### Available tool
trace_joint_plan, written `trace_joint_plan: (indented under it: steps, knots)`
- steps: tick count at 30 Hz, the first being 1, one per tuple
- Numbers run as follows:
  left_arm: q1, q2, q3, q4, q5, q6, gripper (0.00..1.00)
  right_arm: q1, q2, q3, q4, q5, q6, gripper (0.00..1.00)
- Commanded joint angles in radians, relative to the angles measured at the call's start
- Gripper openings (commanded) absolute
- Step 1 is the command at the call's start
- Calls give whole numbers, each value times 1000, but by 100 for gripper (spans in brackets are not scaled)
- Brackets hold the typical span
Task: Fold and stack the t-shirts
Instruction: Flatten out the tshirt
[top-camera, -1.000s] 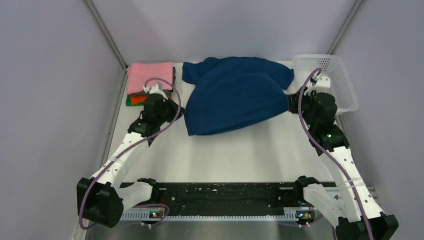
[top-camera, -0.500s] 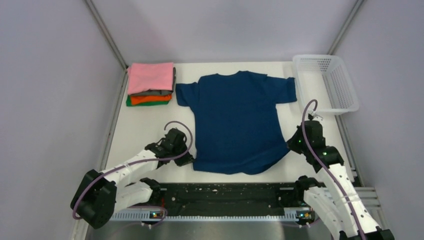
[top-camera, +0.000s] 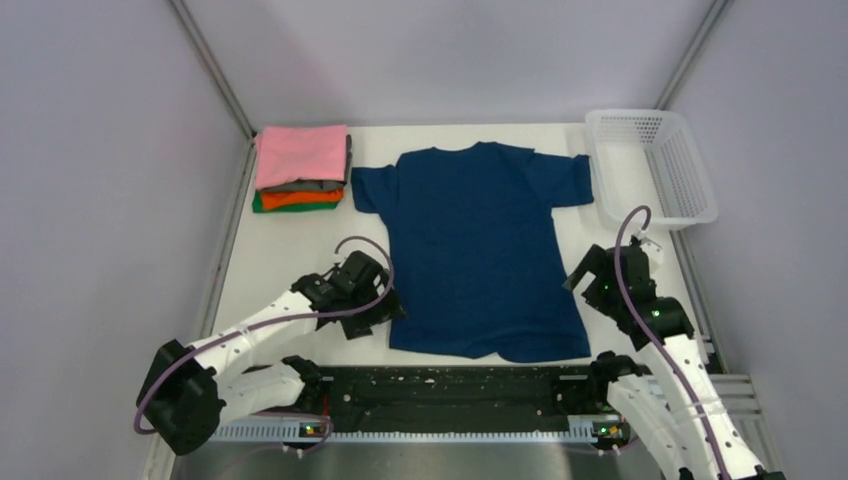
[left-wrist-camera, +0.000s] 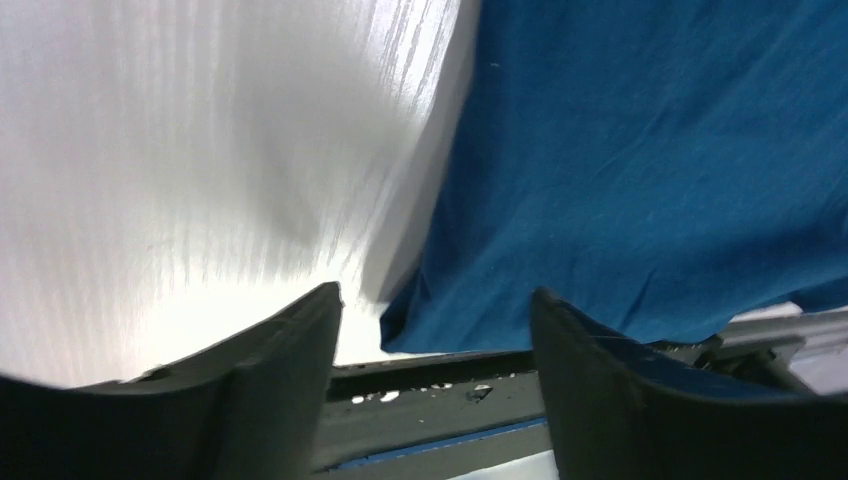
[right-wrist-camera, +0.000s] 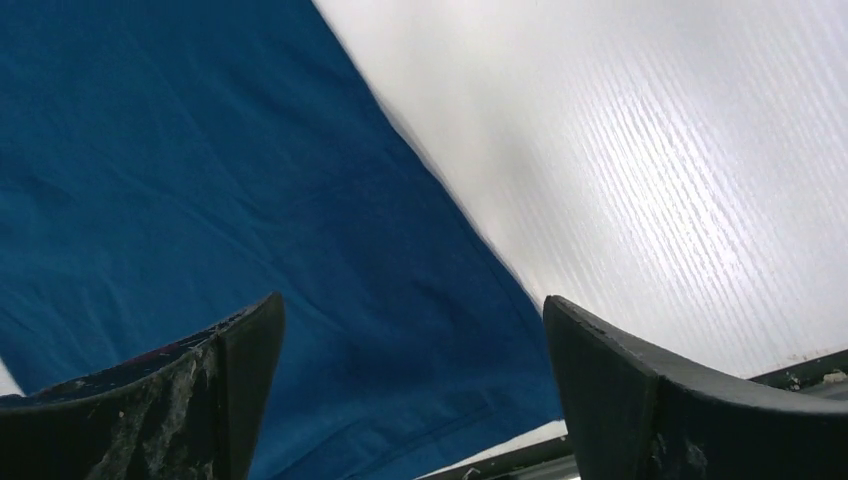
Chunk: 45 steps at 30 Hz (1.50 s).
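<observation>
So our navy blue cloth t-shirt (top-camera: 480, 250) lies flat, left gripper (top-camera: 388, 308) and right gripper (top-camera: 581, 273) both released. We'd pinch matching side edges evenly.

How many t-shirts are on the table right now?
5. A navy t-shirt lies spread flat mid-table; pink, grey, orange and green ones sit folded, piled at the far left. More may be hidden among them.

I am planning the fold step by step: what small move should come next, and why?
Probably lower the left gripper and close it on the blue shirt's near corner, starting a fold. The shirt lies spread flat, the right gripper is open too, and that corner sits between the left fingers.
</observation>
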Motion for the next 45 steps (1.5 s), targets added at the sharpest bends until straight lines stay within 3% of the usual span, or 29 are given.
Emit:
trace_joint_plan:
  steps: [1, 5, 7, 9, 14, 21, 25, 28, 32, 37, 41, 45]
  knots:
    - [-38, -55, 198, -199, -251, 54, 99, 11, -40, 103, 49, 41, -54, 99]
    - [-35, 18, 260, 54, -322, 211, 99, 11, 14, 68, 174, -103, -103, 99]
    - [-31, 129, 324, 152, -307, 283, 99, 14, 73, 24, 249, -231, -104, 99]
    - [-21, 299, 440, 146, -307, 312, 99, 35, 139, -25, 312, -300, -89, 99]
    - [1, 610, 646, 153, -333, 391, 99, 110, 282, -104, 441, -278, -61, 99]
    - [47, 821, 698, 189, -137, 398, 99, 121, 537, -107, 570, -243, -53, 99]
    - [48, 790, 572, 229, -46, 353, 99, 121, 723, 1, 630, -161, -83, 99]
    - [29, 686, 358, 332, 103, 283, 99, 120, 901, 137, 678, -148, -108, 99]
    - [-78, 531, 196, 374, 143, 212, 99, 120, 1166, 421, 719, -218, -175, 99]
    - [-199, 505, 138, 570, 409, 243, 99, 151, 1450, 822, 673, -401, -286, 99]
    - [-222, 533, 221, 534, 420, 291, 99, 208, 1499, 1010, 559, -351, -417, 99]
    - [-224, 435, 296, 436, 300, 351, 99, 198, 1368, 960, 551, -228, -439, 99]
